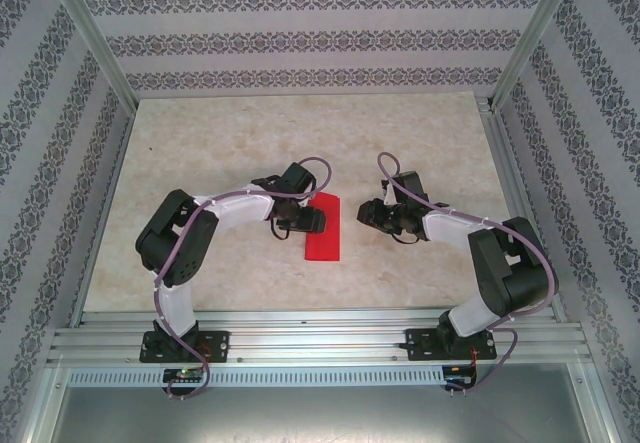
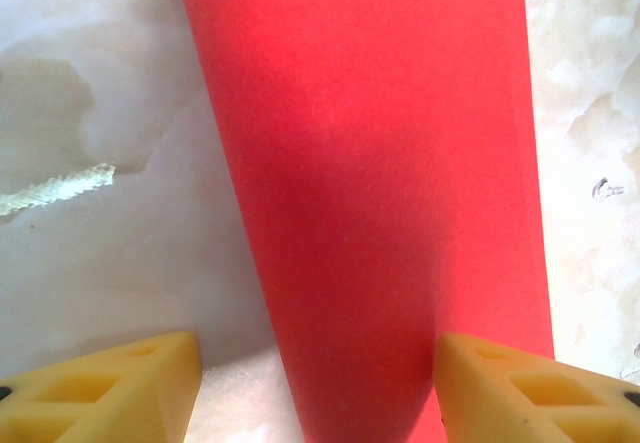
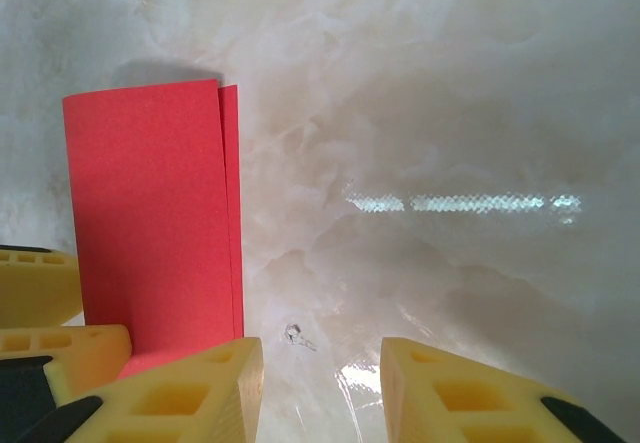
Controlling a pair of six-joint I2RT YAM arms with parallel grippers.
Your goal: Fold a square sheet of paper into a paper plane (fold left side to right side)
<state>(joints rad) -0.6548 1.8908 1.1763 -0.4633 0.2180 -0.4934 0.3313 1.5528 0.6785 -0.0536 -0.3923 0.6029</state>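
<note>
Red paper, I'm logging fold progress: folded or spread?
Folded: the red paper lies as a narrow rectangle, a second layer's edge peeking beside the top layer.

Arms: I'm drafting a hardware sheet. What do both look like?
The left arm and right arm match: white links, bulky black joints and bases, with a purplish cable looping along each. The left end effector and right end effector have blocky yellow fingers with triangular cut-outs.

Red paper [image 1: 323, 228] folded in half, flat
</note>
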